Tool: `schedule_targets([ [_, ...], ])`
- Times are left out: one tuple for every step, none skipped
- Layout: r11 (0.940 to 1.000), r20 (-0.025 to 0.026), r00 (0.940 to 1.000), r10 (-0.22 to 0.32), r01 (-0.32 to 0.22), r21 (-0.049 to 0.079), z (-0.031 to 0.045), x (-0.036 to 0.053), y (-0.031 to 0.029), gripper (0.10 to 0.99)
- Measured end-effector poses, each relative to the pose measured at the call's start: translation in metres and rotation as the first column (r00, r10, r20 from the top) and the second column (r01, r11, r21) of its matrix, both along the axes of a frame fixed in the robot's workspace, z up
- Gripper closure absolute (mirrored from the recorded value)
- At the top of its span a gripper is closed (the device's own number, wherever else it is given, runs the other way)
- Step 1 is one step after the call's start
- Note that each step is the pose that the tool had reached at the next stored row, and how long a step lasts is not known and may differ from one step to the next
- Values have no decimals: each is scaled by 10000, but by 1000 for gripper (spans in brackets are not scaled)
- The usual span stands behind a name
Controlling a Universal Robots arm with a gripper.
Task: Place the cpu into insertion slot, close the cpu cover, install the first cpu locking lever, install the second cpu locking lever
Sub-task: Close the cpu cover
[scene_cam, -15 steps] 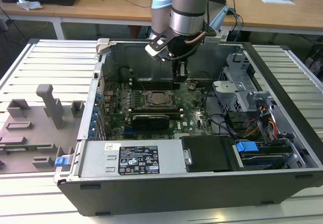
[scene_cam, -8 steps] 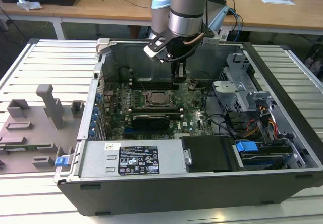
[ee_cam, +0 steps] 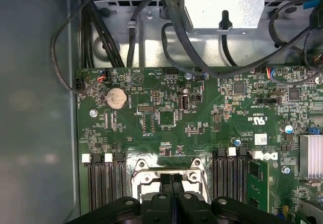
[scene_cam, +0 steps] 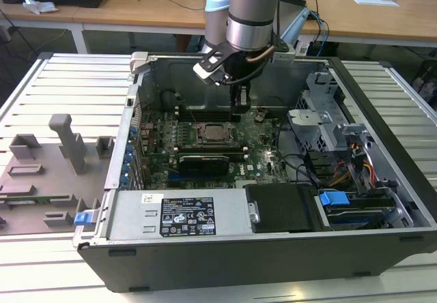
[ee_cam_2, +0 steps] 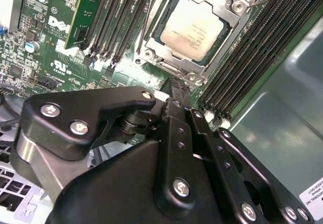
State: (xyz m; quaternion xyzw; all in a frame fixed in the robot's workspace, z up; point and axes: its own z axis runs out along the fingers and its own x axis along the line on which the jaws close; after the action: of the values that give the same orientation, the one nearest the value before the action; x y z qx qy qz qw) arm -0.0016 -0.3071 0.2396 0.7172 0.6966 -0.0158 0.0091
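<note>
Clenched on nothing, black fingers (ee_cam_2: 175, 89) hover with their tips above the edge of the cover (ee_cam_2: 233, 13), apparently to press it flat over the cpu (ee_cam_2: 194, 27), already seated in the slot (scene_cam: 215, 134).

a black label (scene_cam: 188, 218) with white print too small to read sits on the silver housing (scene_cam: 130, 221), a white sticker (scene_cam: 151, 198) beside it. white logo lettering (ee_cam_2: 58, 27) and certification marks (ee_cam_2: 68, 62) stand on the green circuit board (ee_cam_2: 20, 42); faint engraving covers the cpu (ee_cam_2: 194, 27).
</note>
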Motion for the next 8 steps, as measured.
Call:
schedule_targets([
  [10000,-1,10000,1,-1,-1,-2,-1,0,980],
  [10000,0,10000,-1,1,-1,-7,-3,0,980],
  [10000,0,10000,-1,1,1,-12,-5,0,980],
  [10000,0,10000,-1,1,2,-16,-6,0,980],
  [10000,0,10000,-1,1,0,-21,-8,0,980],
  [10000,0,10000,0,0,0,-27,-8,0,980],
  [10000,0,10000,0,0,0,-32,-9,0,980],
  [10000,0,10000,-1,1,0,-41,-11,0,980],
])
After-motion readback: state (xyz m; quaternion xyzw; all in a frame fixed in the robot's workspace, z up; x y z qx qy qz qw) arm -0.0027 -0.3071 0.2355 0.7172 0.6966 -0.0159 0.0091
